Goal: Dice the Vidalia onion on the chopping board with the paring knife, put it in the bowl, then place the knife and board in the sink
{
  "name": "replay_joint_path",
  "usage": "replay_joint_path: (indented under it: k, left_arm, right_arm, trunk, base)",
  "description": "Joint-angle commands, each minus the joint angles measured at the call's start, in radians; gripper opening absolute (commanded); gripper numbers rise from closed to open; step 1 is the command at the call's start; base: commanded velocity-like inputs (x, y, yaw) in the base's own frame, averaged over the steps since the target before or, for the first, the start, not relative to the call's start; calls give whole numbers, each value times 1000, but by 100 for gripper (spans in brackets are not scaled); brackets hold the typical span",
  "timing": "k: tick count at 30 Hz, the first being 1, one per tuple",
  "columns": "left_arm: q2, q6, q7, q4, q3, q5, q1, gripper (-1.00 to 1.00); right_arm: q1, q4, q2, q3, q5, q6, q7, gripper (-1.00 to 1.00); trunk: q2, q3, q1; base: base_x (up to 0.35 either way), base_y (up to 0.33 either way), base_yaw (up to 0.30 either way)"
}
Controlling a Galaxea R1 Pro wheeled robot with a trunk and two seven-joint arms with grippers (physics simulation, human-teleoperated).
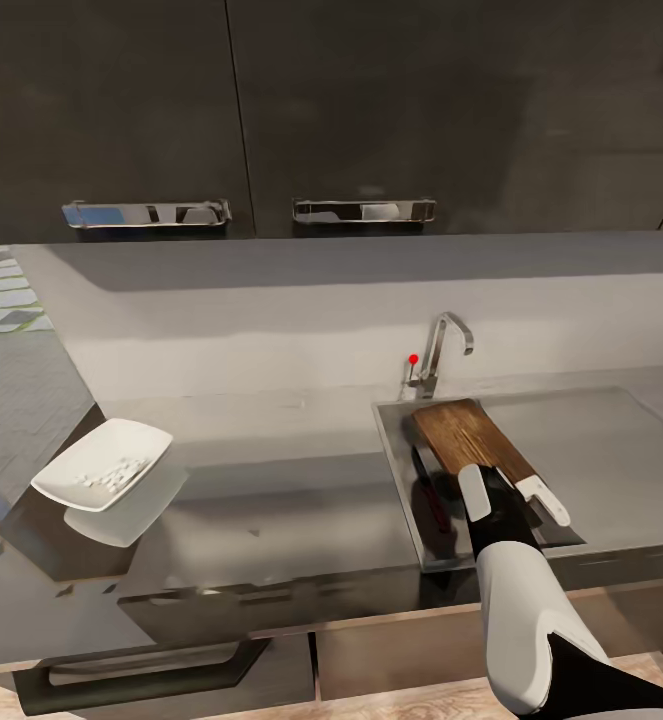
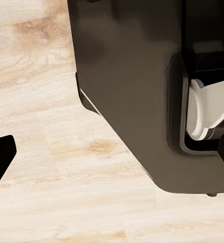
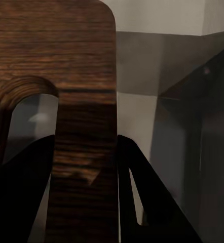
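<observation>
A robot's right gripper reaches over the sink in a dark-cabineted kitchen, its two black fingers clamped on the end strip of the chopping board beside the oval handle slot, as the right wrist view shows; the brown board runs away from the gripper toward the chrome tap, tilted over the basin. Just to the gripper's left, in the sink, lies the red-handled paring knife, its blade dark. Well to the gripper's left, on the grey countertop, sits the white bowl holding pale diced onion. Whether the left gripper is wide or narrow cannot be told; its wrist camera looks down at light wood flooring and a dark cabinet
</observation>
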Motion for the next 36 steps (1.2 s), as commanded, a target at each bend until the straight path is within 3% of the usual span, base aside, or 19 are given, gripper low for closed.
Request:
replay_joint_path:
  k: [1,26,36]
  left_arm:
    - [1,0,8,-2,-6,7,0,100]
    - [1,0,8,3,-6,6,0,100]
    - [1,0,8,4,-6,7,0,100]
  right_arm:
    - [-1,-2,1,-2,0,6,-3,-100]
    - [-1,9,1,1,0,5,-3,-100]
    - [-1,9,1,2,0,5,-2,-100]
  trunk:
    - [-2,-2,1]
    - [-2,-38,1]
    - [-2,-54,1]
  base:
    - [0,0,0]
    - [1,1,0]
    - [137,102,0]
